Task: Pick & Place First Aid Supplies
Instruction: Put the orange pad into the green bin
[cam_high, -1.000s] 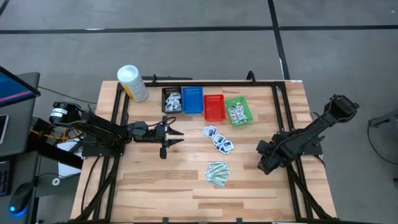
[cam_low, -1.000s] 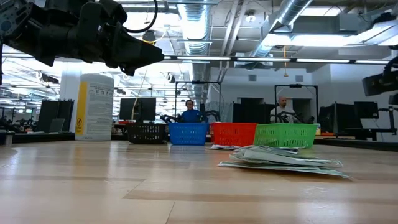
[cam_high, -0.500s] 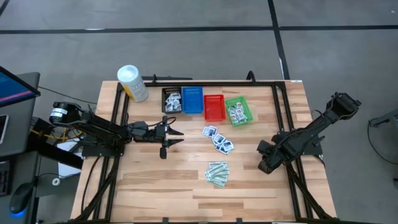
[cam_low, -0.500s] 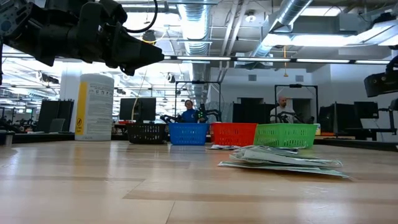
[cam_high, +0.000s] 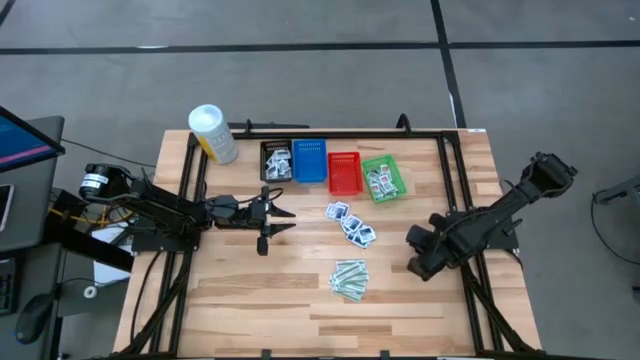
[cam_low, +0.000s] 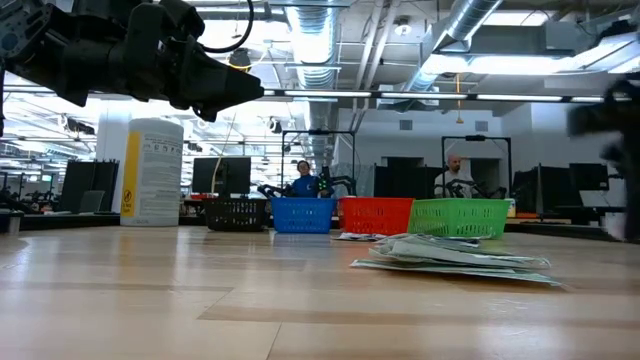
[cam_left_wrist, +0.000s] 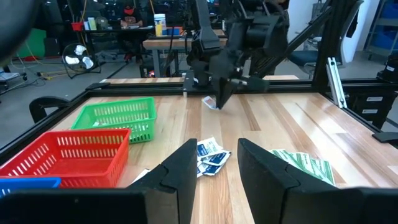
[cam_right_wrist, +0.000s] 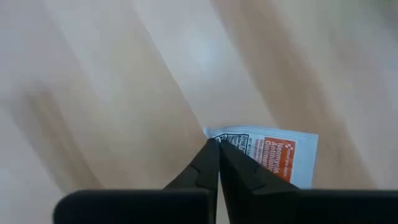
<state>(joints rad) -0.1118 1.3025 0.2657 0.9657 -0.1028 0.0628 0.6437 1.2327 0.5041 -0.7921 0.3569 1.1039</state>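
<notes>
Seemingly "Antibiotic" packet (orange print)

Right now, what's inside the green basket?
The green basket holds a few small white packets with dark print, lying loose near its middle. Whatever lies beneath them is covered.

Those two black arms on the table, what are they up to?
They are sorting first aid packets into small baskets. The right gripper has shut on the corner of a white packet with orange print at the table's right side. The left gripper hangs open near the black basket, holding nothing.
</notes>
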